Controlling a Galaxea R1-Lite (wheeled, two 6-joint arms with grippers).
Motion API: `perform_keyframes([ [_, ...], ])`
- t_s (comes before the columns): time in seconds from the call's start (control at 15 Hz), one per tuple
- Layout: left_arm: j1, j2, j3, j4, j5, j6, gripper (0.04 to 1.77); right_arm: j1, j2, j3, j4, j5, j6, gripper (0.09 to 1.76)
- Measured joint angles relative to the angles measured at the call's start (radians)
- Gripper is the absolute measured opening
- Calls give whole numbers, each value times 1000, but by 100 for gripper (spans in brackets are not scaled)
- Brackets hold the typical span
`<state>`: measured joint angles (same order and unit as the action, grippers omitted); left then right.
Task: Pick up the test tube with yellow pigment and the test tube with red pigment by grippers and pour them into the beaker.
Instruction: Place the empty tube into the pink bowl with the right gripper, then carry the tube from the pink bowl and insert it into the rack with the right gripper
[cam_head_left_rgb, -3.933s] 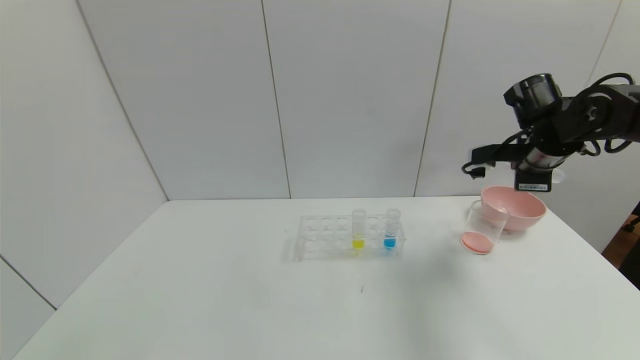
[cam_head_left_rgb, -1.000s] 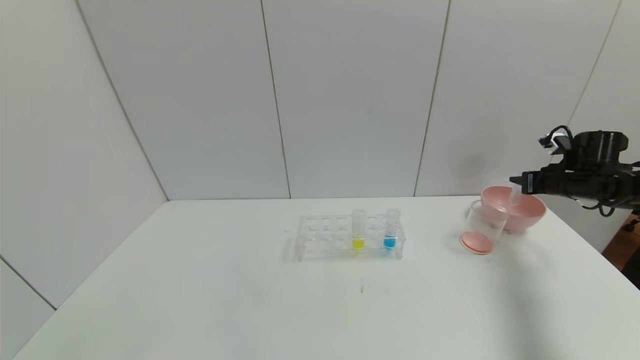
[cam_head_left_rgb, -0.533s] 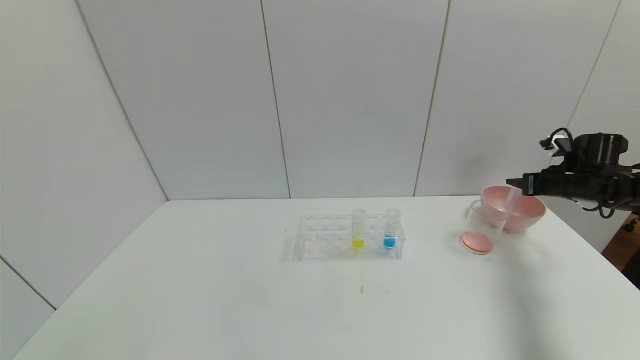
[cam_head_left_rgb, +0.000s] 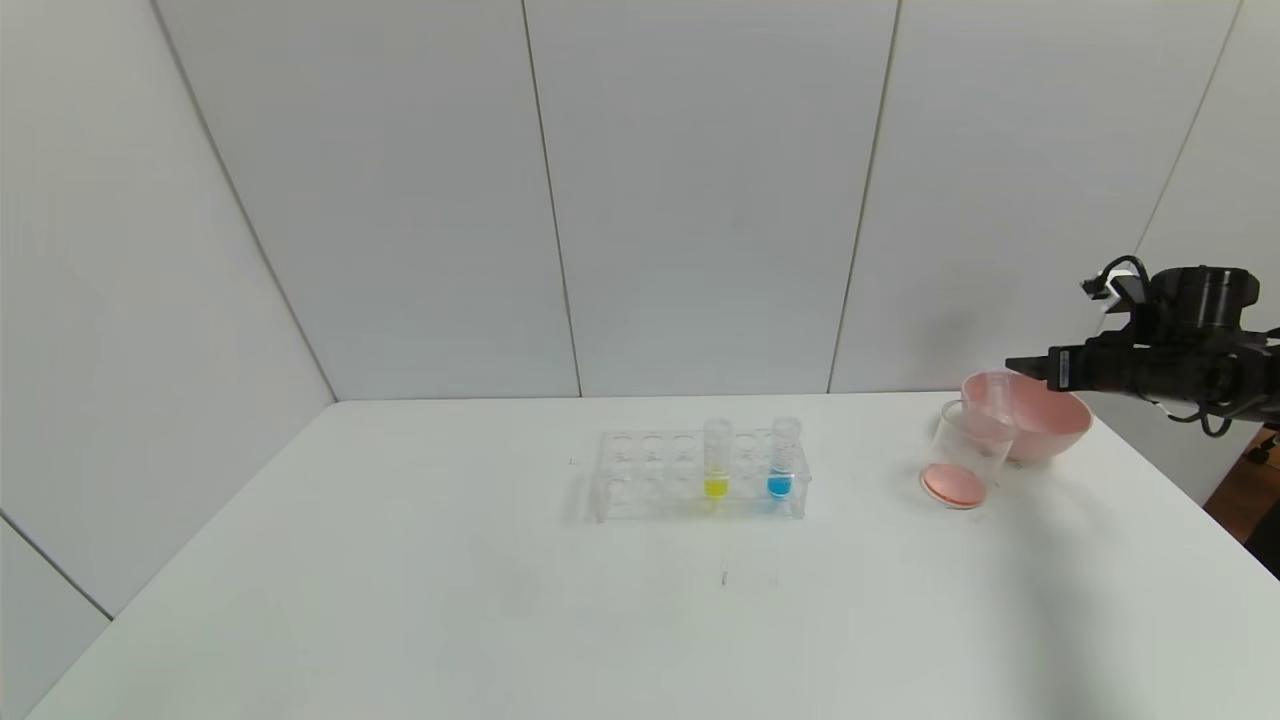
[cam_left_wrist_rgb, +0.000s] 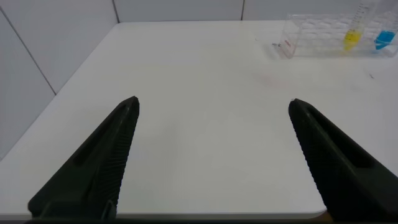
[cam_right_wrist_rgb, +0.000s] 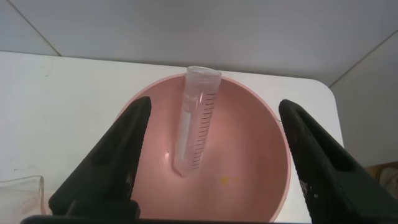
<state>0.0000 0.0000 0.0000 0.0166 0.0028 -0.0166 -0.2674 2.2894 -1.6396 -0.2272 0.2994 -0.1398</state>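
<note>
We have the right gripper (cam_head_left_rgb: 1012, 364) hovering above the pink bowl (cam_head_left_rgb: 1050, 432) at the far right of the table (cam_head_left_rgb: 500, 600), fingers (cam_right_wrist_rgb: 118, 162) spread wide and holding nothing. Right wrist view shows an empty clear tube (cam_right_wrist_rgb: 196, 121) between the fingers but apart from both; its rounded end sits on the bowl floor (cam_right_wrist_rgb: 249, 162) and its open top leans on the bowl's rim. It has no liquid in it; from the head view it is only a faint shape inside the bowl (cam_head_left_rgb: 1000, 395). The beaker (cam_head_left_rgb: 965, 455) stands just beside the bowl, touching or nearly touching it on the side toward the rack, with a red-orange layer at the bottom. The rack (cam_head_left_rgb: 700, 475) sits mid-table, well apart from the beaker. The yellow tube (cam_head_left_rgb: 717, 460) stands upright in it, and a blue tube (cam_head_left_rgb: 783, 458) stands upright a couple of holes to its right. Left wrist view shows the left gripper (cam_left_wrist_rgb: 211, 155) well above the near left part of the table, fingers (cam_left_wrist_rgb: 93, 168) wide open and empty, with the rack (cam_left_wrist_rgb: 323, 40) far off and the yellow tube (cam_left_wrist_rgb: 352, 38) and blue tube (cam_left_wrist_rgb: 384, 40) visible in it. The left arm itself is outside the head view.
</note>
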Motion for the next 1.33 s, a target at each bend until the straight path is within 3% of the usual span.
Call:
perform_keyframes([
  [0.2, 0, 0, 0, 0, 0, 0, 172, 0, -12, 9, -2, -3, 9, 155],
  [0.53, 0, 0, 0, 0, 0, 0, 172, 20, -86, 27, 34, -19, 141, 163],
  [0.73, 0, 0, 0, 0, 0, 0, 172, 54, -147, 66, 32, -90, 153, 165],
  [1.0, 0, 0, 0, 0, 0, 0, 172, 120, -268, 193, 37, -136, 162, 167],
  [1.13, 0, 0, 0, 0, 0, 0, 172, 188, -339, 278, 37, -216, 169, 168],
  [1.33, 0, 0, 0, 0, 0, 0, 172, 313, -466, 421, 41, -258, 169, 169],
])
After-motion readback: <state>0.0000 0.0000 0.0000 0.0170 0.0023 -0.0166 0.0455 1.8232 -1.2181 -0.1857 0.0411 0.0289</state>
